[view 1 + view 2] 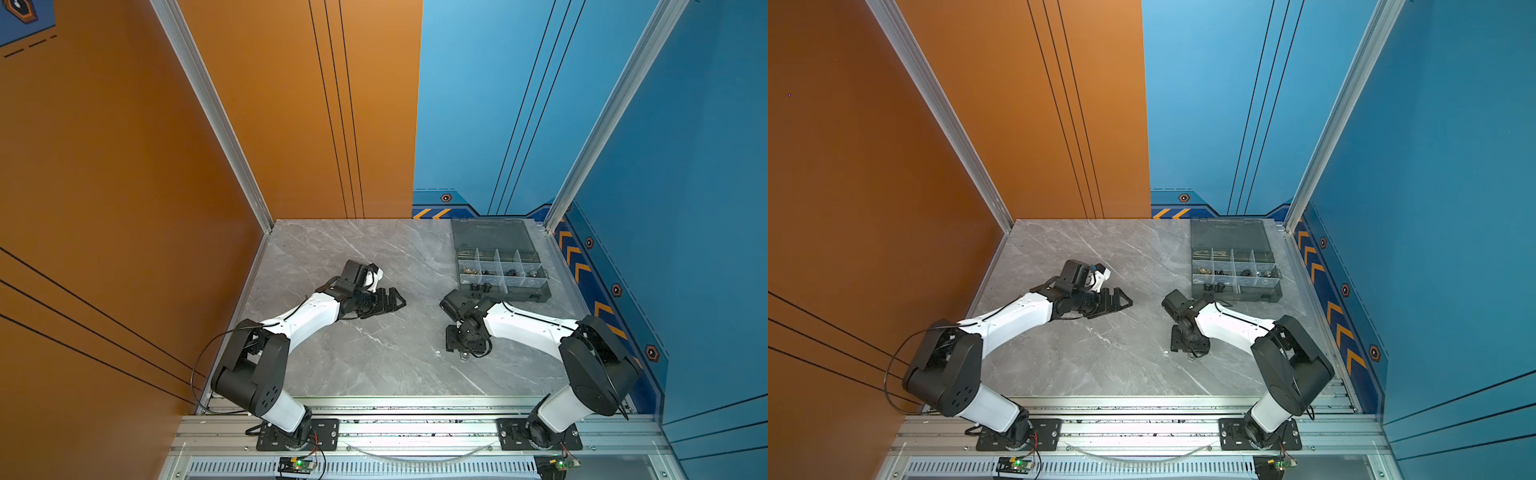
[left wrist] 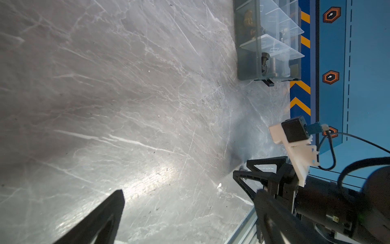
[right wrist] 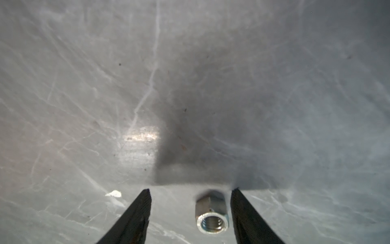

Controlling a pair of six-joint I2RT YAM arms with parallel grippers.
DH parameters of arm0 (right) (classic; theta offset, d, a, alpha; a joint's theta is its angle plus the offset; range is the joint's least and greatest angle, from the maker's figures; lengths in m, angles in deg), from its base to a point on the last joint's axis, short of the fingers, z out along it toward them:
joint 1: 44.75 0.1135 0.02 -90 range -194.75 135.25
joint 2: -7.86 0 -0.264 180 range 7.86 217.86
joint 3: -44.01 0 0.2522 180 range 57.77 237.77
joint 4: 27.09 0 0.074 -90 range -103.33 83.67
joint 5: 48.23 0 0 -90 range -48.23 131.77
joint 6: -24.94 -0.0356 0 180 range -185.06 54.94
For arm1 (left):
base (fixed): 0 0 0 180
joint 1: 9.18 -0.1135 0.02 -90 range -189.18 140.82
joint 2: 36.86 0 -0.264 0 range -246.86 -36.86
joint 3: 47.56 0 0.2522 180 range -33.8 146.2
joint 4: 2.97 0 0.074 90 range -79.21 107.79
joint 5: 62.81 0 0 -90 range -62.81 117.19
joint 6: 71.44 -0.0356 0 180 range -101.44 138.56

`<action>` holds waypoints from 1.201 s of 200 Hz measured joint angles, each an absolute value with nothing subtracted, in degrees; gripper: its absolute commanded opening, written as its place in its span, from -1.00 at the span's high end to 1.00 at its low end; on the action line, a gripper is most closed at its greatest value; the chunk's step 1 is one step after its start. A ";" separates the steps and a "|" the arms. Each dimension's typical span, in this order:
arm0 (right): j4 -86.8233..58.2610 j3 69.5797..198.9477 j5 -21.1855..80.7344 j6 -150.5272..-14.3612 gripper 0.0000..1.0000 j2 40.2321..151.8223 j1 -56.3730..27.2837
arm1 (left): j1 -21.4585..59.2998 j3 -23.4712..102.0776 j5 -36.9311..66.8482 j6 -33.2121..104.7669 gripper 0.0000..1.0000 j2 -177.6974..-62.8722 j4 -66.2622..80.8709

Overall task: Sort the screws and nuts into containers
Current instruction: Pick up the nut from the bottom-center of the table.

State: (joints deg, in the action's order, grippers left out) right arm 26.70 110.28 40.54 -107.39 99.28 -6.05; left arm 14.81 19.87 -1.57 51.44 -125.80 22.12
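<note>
The right gripper [image 1: 463,352] is pointing straight down at the grey table [image 1: 353,365]. It is hanging in the right half, a little nearer than the box [image 1: 521,296]. Its two black fingers [image 3: 135,217] are standing apart. A silver nut [image 3: 212,213] is lying on the table between them. In the right wrist view its hole is facing the camera and showing the thread inside. The nut is sitting much closer to one finger than to the other. I cannot tell if it is touching that finger. The fingers are not squeezing it. A tiny white speck [image 3: 114,193] is lying on the table just outside the other finger.

The left gripper [image 1: 397,300] is hanging tilted over the left half of the table and pointing to the right. Its fingers are spread wide, and nothing is sitting between them.

The box is standing in the far right corner of the table. Its lid [image 1: 492,235] is lying open toward the far wall. Clear walls are cutting the box into small rooms. Brass wing nuts [image 1: 468,271] are sitting in a room on the left side. Black bolts [image 1: 485,286] are lying in the near left room. In the left wrist view a silver bolt [image 2: 274,64] is showing through the clear wall beside a black one. Other small dark and silver bits are lying in the rooms to the right, but they are too small to name.
</note>
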 measured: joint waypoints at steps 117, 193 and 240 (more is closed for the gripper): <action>27.75 110.02 40.52 -103.93 -0.10 99.85 -6.05 | 14.81 19.87 -1.57 51.64 -0.96 -125.34 22.10; 27.79 108.97 40.58 -103.43 0.05 100.02 -6.07 | 14.83 19.87 -1.57 51.64 -0.96 -125.12 22.08; 27.82 108.95 40.58 -102.75 0.17 100.02 -6.07 | 14.88 19.87 -1.54 51.64 -0.96 -125.12 22.10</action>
State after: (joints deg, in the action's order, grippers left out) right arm 27.82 108.95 40.58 -102.75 100.02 -6.07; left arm 14.88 19.87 -1.54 51.64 -125.12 22.10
